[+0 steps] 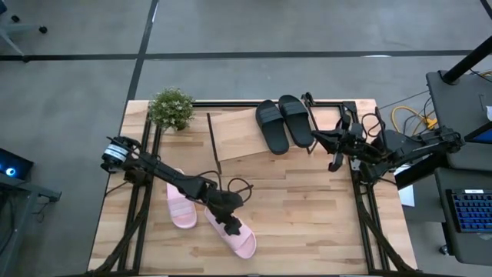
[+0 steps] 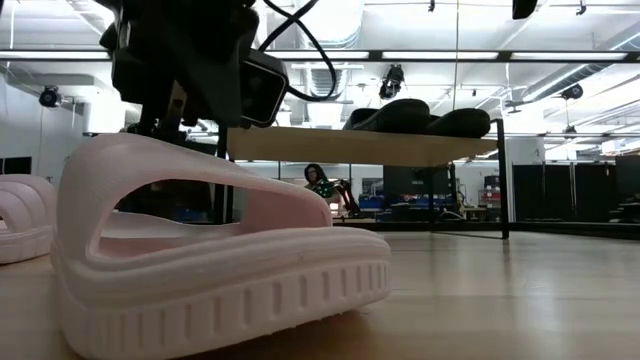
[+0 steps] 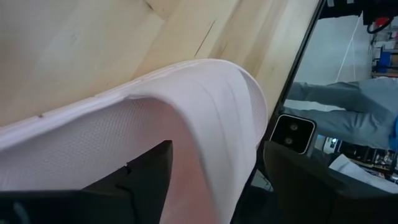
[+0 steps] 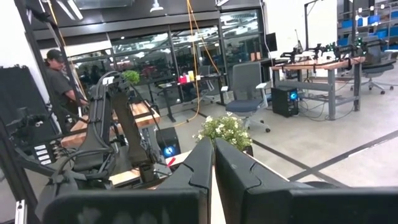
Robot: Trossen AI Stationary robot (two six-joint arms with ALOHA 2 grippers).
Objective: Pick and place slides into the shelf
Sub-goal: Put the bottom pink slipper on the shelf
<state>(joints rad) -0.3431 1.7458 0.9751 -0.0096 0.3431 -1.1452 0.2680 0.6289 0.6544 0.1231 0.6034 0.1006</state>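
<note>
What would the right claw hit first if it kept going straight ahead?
Probably the potted green plant across the wooden table. The right gripper, jaws together, points over the light wood shelf toward it; depth is unclear.

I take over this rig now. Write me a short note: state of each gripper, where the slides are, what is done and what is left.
Left gripper: down on the strap of one pink slide at the table's front; its fingers straddle the strap, but a closed grip cannot be confirmed.
Right gripper: shut, empty, beside the shelf's right end.
Done: both black slides lie on the shelf.
Left: the pink slide under the left gripper and the second pink slide on the table beside it both go to the shelf's free left part.
</note>
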